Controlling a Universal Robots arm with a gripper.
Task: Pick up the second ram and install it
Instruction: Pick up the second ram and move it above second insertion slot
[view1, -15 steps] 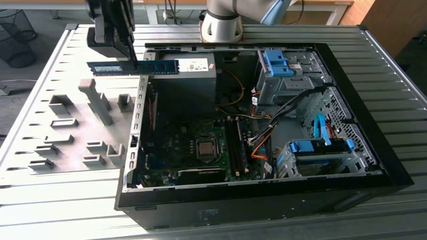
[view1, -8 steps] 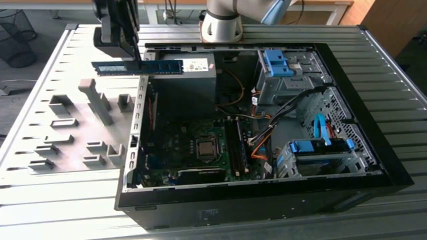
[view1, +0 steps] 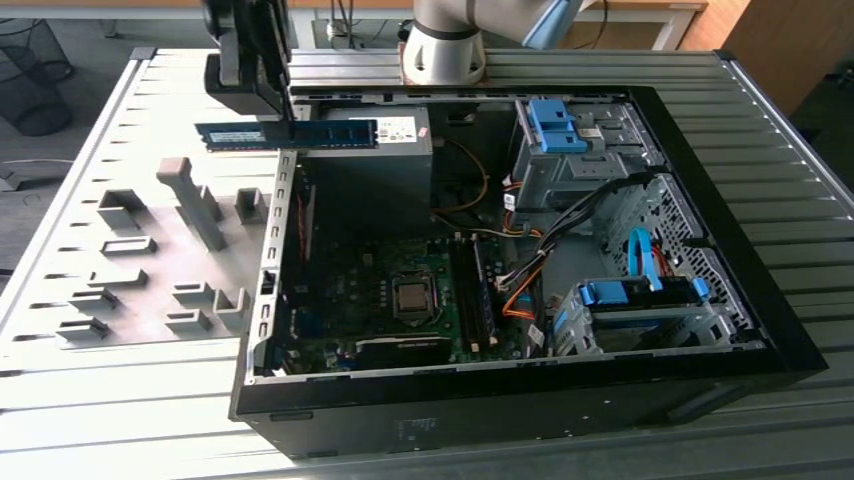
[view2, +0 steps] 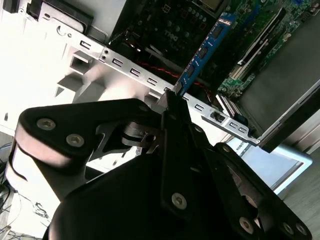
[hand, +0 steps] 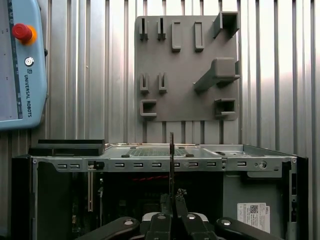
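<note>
- Blue-green board, flat, thin and narrow, with a row of black chips and a pale label: the second memory stick (view1: 334, 132) hangs level in the air. It is clear of the bench (view1: 107, 400) and above the rim of the computer case (view1: 534, 425), at about eleven o'clock from the processor socket (view1: 411, 296) in the exterior view.
- The black tool (view1: 254, 112) is pinching the stick by its flat faces, near the middle. In the second wrist view the stick juts out past the closed tips over the open case.
- Step in hand, as I judge it: the pick-up is done and the stick is being carried to the board. It is not yet seated.
- Installing calls for lining the stick's long edge up with the long black slots (view1: 470, 290) at three o'clock of the socket. It should then be pressed down evenly; a tilted push could jam it.
- The matte grey plastic holder tray (view1: 160, 250), with raised blocks, lies at nine o'clock of the case.
- The bench is ribbed metal, and the case frame is perforated steel.
</note>
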